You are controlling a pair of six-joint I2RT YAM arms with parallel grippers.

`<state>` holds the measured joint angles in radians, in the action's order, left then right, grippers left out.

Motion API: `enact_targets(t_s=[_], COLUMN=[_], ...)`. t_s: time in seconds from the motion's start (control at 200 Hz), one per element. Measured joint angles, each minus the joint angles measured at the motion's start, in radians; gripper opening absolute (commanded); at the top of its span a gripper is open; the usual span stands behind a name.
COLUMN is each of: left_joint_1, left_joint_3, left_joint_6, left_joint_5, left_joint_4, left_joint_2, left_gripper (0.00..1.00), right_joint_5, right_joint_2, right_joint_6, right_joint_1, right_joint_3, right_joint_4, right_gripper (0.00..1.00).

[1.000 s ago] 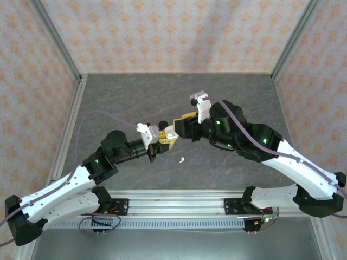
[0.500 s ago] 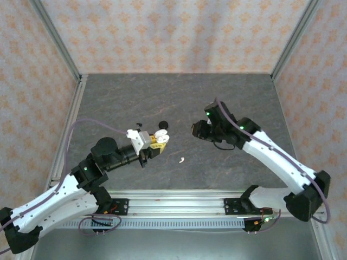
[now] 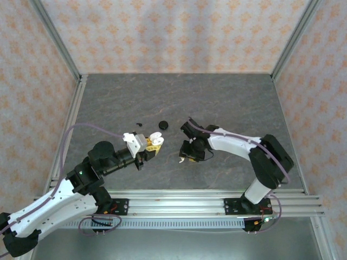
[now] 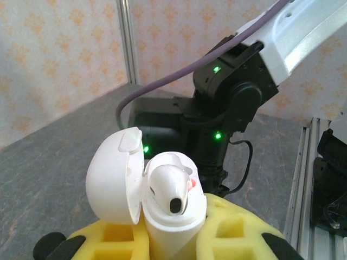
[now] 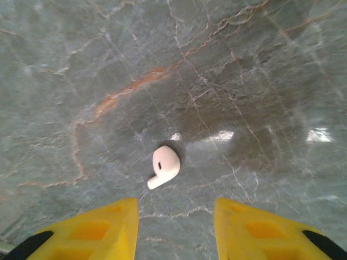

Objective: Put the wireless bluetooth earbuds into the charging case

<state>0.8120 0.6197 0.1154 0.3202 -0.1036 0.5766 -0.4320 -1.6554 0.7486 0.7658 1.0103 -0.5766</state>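
My left gripper (image 3: 153, 142) is shut on an open white charging case (image 4: 173, 216), held upright between its yellow fingers (image 4: 116, 235). The lid (image 4: 115, 176) hangs open to the left, and one white earbud (image 4: 171, 187) sits in the case's near socket. A second white earbud (image 5: 165, 165) lies loose on the grey table, stem toward the lower left. My right gripper (image 5: 176, 225) hangs open just above the table, its yellow fingertips a little short of that earbud (image 3: 181, 159) and not touching it.
A round black case (image 3: 162, 125) rests on the table behind the grippers, with tiny black earbuds (image 3: 139, 124) to its left. The right arm (image 4: 233, 103) stands close in front of the left gripper. A metal rail (image 3: 217, 197) runs along the near edge.
The right arm has swung away from the held case and come down over the loose white earbud, jaws open. The left gripper has drawn back to the left with the case.
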Motion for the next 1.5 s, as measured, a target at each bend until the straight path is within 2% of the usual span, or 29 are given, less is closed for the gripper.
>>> enact_targets(t_s=[0.225, 0.53, 1.196, 1.501], left_joint_1=[0.0, 0.0, 0.0, 0.0], left_joint_3=[0.0, 0.0, 0.0, 0.0], left_joint_6=[0.017, 0.021, 0.043, 0.044], left_joint_5=[-0.015, -0.015, -0.015, -0.021], left_joint_4=[-0.019, -0.021, -0.021, -0.023], left_joint_2=[0.002, 0.011, 0.048, 0.042], left_gripper=[0.0, 0.0, 0.0, 0.0], right_joint_5=[0.016, 0.052, 0.093, 0.208], right_joint_2=[-0.1, -0.172, -0.183, -0.129], right_joint_6=[-0.009, -0.037, -0.102, -0.198], right_joint_1=[0.017, 0.033, 0.047, 0.051], right_joint_3=[0.077, 0.138, 0.168, 0.224], right_joint_4=[-0.012, -0.055, -0.127, -0.226], right_gripper=[0.41, 0.36, 0.18, 0.13])
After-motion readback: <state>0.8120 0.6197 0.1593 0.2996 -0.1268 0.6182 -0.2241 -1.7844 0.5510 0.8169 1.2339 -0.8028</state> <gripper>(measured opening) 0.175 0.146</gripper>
